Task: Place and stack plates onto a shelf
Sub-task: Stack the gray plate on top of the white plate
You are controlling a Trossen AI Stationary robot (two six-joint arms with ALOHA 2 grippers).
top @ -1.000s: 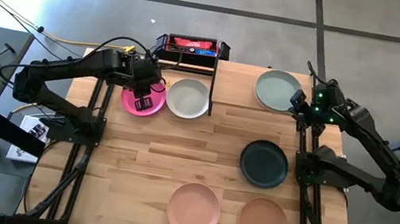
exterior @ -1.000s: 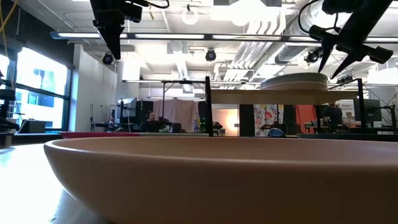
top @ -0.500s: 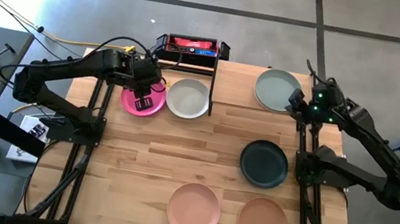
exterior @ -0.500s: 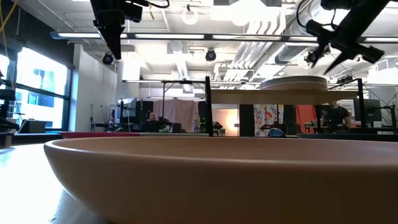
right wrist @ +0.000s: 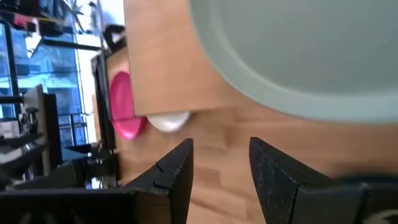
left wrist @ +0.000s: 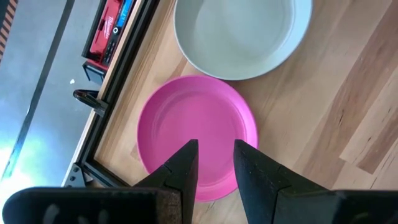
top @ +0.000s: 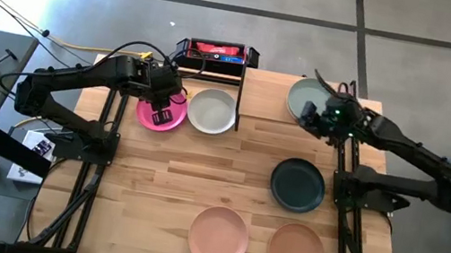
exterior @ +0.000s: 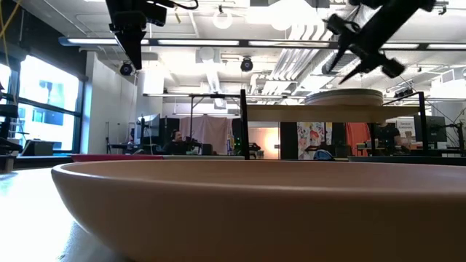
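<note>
1. My left gripper hangs above the magenta plate, near the far left corner of the table. Its fingers stand a narrow gap apart and hold nothing; in my left wrist view the plate lies flat on the wood below them.
2. The light grey plate lies just beside the magenta one, toward the table's middle, to the left of the shelf. The two rims are close, but I cannot tell whether they touch.
3. My right gripper is over the shelf, at the edge of the sage green plate nearer the table's middle. Its jaws are partly open and empty. In my right wrist view the green plate fills the space ahead of the fingers, with the shelf board under it.
4. The sage green plate rests on the shelf at the far right corner of the table. In the low view it looks thicker than one plate, perhaps a stack, though I cannot count layers.
5. The dark teal plate lies on the table near the right edge, about halfway along it.
6. The pink plate and the brown plate lie side by side along the near edge, the brown one closer to the right corner, with a small gap between them.
7. A red and black box lies off the far edge, behind the shelf frame.
</note>
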